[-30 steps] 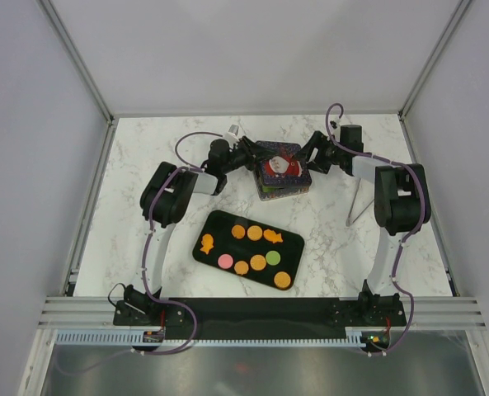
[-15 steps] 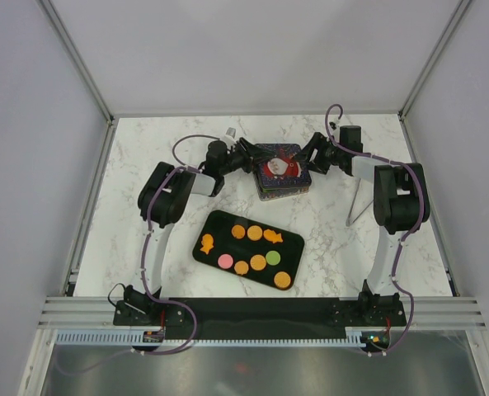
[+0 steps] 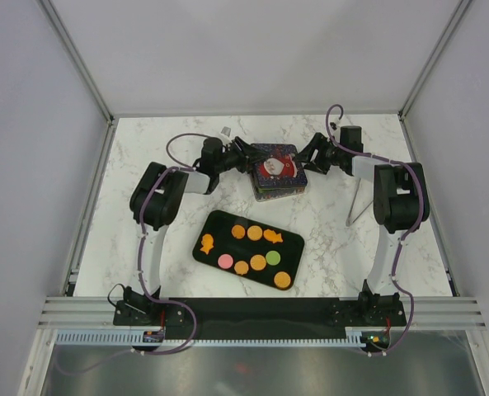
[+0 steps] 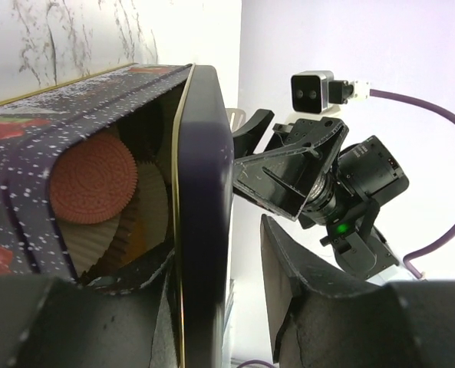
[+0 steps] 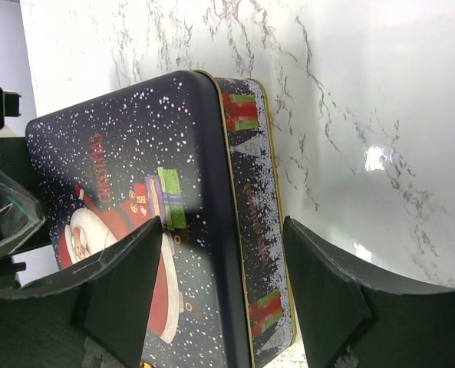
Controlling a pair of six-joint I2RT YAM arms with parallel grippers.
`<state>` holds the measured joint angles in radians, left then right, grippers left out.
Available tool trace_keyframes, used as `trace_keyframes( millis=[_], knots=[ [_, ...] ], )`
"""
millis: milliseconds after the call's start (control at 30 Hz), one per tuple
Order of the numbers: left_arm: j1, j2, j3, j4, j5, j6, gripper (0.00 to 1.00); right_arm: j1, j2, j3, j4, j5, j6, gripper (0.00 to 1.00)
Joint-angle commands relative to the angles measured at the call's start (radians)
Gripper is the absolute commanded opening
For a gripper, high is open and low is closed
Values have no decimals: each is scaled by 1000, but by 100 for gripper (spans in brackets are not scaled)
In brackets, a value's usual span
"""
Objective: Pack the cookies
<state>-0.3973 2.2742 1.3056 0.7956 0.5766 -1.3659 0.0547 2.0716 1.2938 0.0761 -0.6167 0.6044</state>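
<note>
Lid (image 3: 275,167) now sits skewed on the tin (image 3: 280,194). It has shifted toward the L side vs. 0.5 s ago, and the L arm has drawn back w/ it. L wrist view confirms the lid is cracked open on that side. Interior is exposed: a brown embossed biscuit (image 4: 93,180) sits in paper cups (image 4: 146,207).

Judgement: container is being opened and packing proper has not begun.

L gripper (image 3: 242,155): jaws straddle the lid rim, w/ a sliver of gap on one side. Can't tell if it's actually pinched.

R gripper (image 5: 221,226): jaws apart, one each side of the tin's edge, apparently bracing it, clamped on tin and lid.

Cookies (image 3: 255,252): all nine (orange, pink, green, two shaped) lie untouched on the black tray (image 3: 215,221), nearer the bases and apart from the tin.

Obstacles: the lid covers most of the opening and both grippers are busy at the tin. The cups inside already hold at least one biscuit, so free slots are unknown.

Also a thin grey wire (image 3: 355,202) on the marble table (image 3: 145,148) by the R arm, clear of the work.
</note>
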Motion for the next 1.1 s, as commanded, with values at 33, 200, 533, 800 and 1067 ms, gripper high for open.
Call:
trace_keyframes(
  millis=[33, 200, 533, 800, 1067],
  knots=[
    [8, -87, 14, -88, 3, 99, 46, -3, 19, 33, 22, 2, -15, 72],
    [8, -107, 27, -174, -6, 157, 47, -4, 19, 33, 22, -2, -18, 72],
    [12, -125, 34, -236, -6, 195, 47, -3, 27, 33, 24, -3, -18, 72],
    [23, -151, 17, -271, -9, 218, 47, 2, 30, 36, 24, -6, -20, 72],
    [40, -179, -14, -291, 3, 240, 47, 13, 27, 32, 24, 0, -20, 72]
  ],
)
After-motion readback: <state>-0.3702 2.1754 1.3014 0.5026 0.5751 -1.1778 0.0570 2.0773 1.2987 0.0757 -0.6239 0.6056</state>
